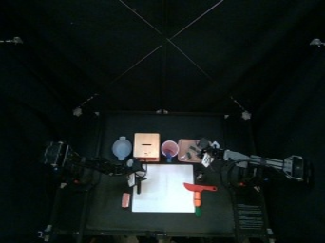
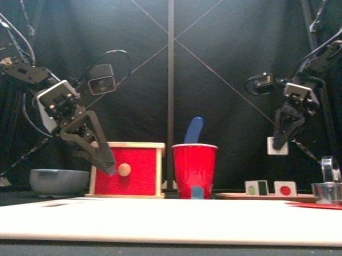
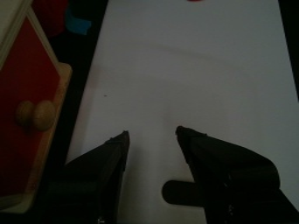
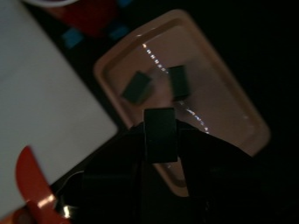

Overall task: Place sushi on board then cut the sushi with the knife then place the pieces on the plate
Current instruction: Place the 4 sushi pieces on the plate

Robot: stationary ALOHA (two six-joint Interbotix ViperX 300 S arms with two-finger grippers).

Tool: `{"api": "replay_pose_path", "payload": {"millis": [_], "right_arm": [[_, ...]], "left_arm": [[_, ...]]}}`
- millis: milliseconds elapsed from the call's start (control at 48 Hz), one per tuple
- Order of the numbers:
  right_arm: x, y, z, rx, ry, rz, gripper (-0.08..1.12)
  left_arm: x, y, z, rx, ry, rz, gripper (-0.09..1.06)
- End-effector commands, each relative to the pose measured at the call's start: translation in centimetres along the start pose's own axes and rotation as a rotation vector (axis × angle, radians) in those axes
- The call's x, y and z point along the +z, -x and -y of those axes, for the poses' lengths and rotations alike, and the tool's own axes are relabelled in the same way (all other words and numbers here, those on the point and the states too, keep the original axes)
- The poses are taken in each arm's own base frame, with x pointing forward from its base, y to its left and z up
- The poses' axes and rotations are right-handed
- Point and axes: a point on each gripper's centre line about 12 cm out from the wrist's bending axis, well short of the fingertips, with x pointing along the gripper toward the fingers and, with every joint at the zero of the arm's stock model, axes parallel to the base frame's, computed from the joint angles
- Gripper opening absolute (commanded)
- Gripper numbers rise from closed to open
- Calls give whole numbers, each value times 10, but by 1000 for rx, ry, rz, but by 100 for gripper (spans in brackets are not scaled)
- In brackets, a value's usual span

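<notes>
"While the left gripper point(image 3: 151, 134) hung over the white cutting board point(image 3: 176, 79), how did its jaws stand?"
"Apart, nothing between them; the red knife point(image 1: 200, 188) lay at the board's right edge."
"And the right gripper point(image 2: 282, 142)?"
"Clamped on one dark sushi piece point(image 4: 160, 129) — above the pink tray point(image 4: 222, 79) behind the board. Two more pieces point(image 4: 136, 85) lay in that tray, near each other, not touching."

Pale wooden box point(image 2: 140, 170), red drawer front with a round pale knob; upright on the counter point(image 1: 108, 218).
Blue-grey bowl point(image 2: 59, 181): just beside the box, to its left seen from the front.
Red cup point(image 2: 195, 168): upright, just beside the box on its opposite side.
</notes>
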Motion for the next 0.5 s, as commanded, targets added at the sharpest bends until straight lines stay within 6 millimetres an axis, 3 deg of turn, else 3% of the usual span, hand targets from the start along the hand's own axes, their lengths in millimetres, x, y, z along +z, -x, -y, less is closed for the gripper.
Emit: {"api": "replay_pose_path", "payload": {"millis": [21, 208, 500], "right_arm": [[-3, -5, 8, -26, 1, 2, 62], [-12, -17, 20, -53, -6, 9, 65], [-15, -29, 20, -35, -14, 12, 81]], "left_arm": [[9, -1, -1, 0, -3, 27, 84], [13, 1, -3, 3, -12, 39, 84], [22, 7, -2, -4, -6, 74, 84]]}}
